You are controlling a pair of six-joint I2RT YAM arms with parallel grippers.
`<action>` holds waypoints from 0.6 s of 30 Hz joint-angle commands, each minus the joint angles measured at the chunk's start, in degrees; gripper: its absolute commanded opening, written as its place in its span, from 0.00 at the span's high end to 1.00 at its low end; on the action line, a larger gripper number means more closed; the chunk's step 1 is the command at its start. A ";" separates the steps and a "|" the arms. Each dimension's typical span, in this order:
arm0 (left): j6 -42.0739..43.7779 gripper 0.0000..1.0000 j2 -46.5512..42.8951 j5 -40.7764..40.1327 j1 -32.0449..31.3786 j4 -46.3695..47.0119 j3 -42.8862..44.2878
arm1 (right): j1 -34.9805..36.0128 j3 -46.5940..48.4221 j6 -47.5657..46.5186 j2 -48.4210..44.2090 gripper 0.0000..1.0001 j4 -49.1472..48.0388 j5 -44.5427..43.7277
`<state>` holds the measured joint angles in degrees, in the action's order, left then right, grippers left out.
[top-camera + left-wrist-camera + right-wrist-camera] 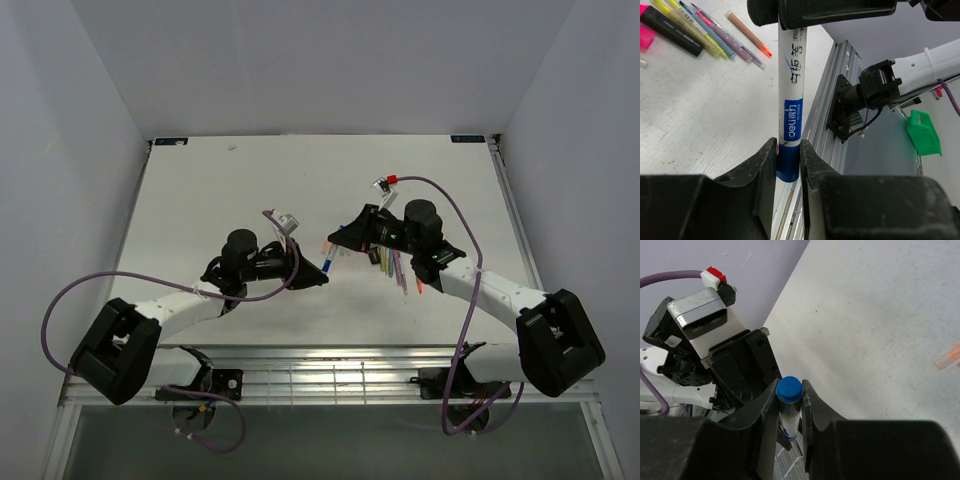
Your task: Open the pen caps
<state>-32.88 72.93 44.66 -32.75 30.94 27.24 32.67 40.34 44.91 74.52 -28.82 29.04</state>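
White pen [790, 75] spans both hands, long axis hand-to-hand. L hand [788, 148] pinches blue end [788, 170], prob. cap; R hand [789, 391] clamps other end.

A robot lab cell: white table [250, 180] boxed by plain walls [320, 60].

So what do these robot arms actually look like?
Left arm and right arm match: white tubes between bulky black joints, a purple cable looping along each. The left tool and right tool are black, with two blocky fingers.
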 commanded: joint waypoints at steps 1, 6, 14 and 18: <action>0.71 1.00 0.99 7.35 -0.21 0.96 2.20 | -3.29 2.02 -5.34 -0.34 0.92 -3.17 -0.13; 1.77 1.00 0.30 16.59 -0.21 4.48 0.97 | -10.50 1.41 -6.06 0.62 0.92 -14.66 10.76; -2.52 1.00 -2.09 20.63 -0.21 14.92 -2.11 | -18.86 1.24 6.23 4.40 0.92 -32.42 18.86; -4.29 1.00 -1.82 21.69 -0.21 17.75 -2.72 | -19.39 2.11 10.47 6.86 0.92 -38.07 19.65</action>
<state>-34.41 73.01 54.30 -32.01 46.39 26.04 17.17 40.51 54.72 80.07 -55.48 54.68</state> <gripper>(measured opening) 0.307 0.255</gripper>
